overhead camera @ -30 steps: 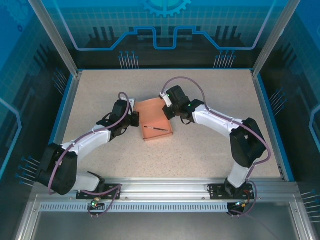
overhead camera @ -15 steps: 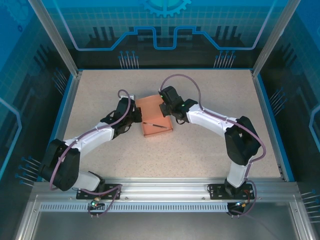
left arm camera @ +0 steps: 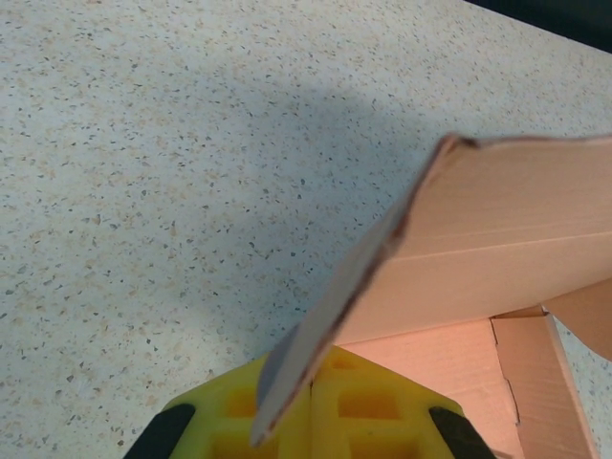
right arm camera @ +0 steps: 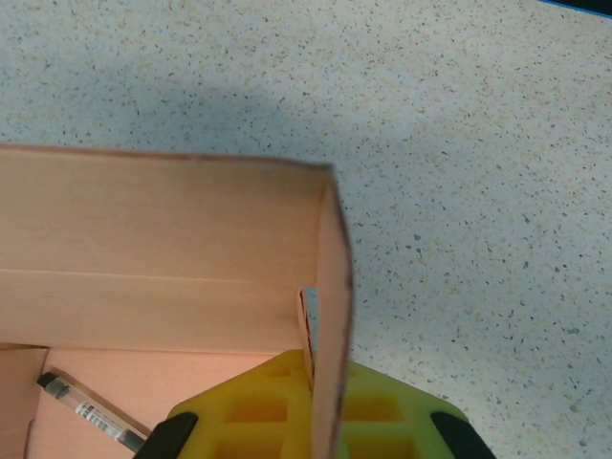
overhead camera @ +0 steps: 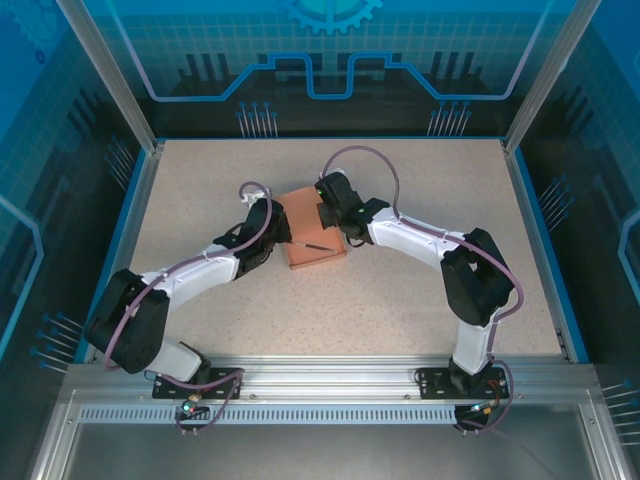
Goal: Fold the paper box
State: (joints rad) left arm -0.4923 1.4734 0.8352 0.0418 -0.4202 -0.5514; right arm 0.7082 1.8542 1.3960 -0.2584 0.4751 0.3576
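Mid-tabletop (overhead camera: 400, 300), my left fingers (left arm camera: 368, 411) pinch the paper box's (overhead camera: 308, 228) left wall and my right fingers (right arm camera: 253, 413) its right wall; uneven pulling could buckle the thin card onto the pen (right arm camera: 91, 417) inside.

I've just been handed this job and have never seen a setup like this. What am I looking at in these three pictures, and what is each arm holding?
You are seeing two robot arms bolted side by side at the near edge of a speckled table. The wide picture comes from a fixed camera above and behind them. The two close-ups come from a camera on each wrist, looking past that arm's own yellow fingers. In the middle of the table sits a salmon-pink paper box, partly folded, with a thin dark pen lying inside it. The left end effector is shut on the box's left wall. The right end effector is shut on the opposite wall. Both walls stand raised.
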